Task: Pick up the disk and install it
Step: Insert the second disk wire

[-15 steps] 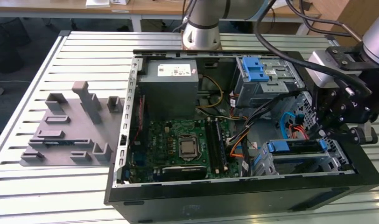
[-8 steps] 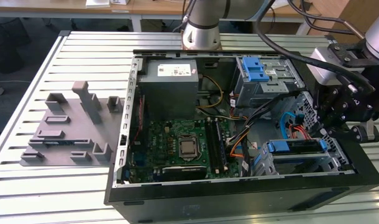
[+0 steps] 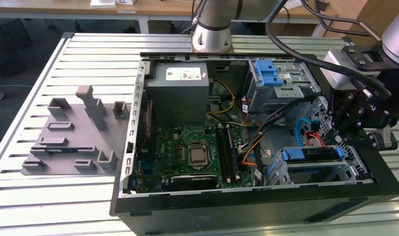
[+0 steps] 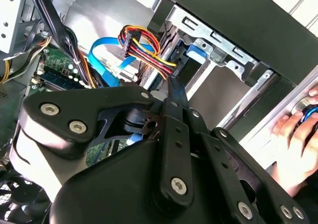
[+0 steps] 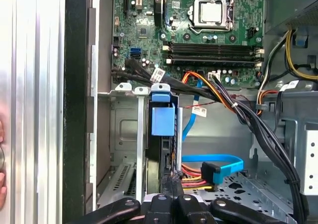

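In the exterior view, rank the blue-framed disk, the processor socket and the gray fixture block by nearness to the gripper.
1. The disk, in the bay beside the gripper.
2. The processor socket, mid-case on the motherboard.
3. The gray fixture block, outside the case at the exterior view's left.

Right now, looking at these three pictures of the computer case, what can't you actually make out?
- Disk: in the first wrist view it stands edge-on in the drive cage, label face hidden.
- Hand: cut off by the second wrist view's edge.
- Motherboard: its near edge is hidden behind the case wall in the exterior view.
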`<state>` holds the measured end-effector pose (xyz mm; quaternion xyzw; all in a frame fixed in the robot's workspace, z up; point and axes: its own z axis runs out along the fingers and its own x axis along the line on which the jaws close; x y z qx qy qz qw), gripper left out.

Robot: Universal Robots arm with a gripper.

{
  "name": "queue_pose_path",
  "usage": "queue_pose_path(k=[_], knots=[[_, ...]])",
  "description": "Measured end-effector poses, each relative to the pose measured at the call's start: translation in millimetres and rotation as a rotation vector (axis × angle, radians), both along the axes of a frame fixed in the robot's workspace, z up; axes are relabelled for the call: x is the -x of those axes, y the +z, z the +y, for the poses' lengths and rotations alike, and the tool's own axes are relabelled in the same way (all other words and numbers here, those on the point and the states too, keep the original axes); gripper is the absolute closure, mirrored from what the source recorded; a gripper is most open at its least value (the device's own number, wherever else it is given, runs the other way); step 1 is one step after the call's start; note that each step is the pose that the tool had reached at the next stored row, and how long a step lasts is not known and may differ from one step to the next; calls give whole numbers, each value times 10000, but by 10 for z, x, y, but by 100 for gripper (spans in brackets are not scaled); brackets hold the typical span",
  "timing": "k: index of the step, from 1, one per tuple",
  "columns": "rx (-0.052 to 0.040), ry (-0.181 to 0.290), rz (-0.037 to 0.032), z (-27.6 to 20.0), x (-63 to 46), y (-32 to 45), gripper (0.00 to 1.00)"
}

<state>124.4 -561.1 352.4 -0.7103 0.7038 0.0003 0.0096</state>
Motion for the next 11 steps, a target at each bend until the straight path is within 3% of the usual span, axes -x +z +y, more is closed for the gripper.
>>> queue_pose_path(k=[11], knots=[[0, 0, -5, 0, 108, 0, 89]])
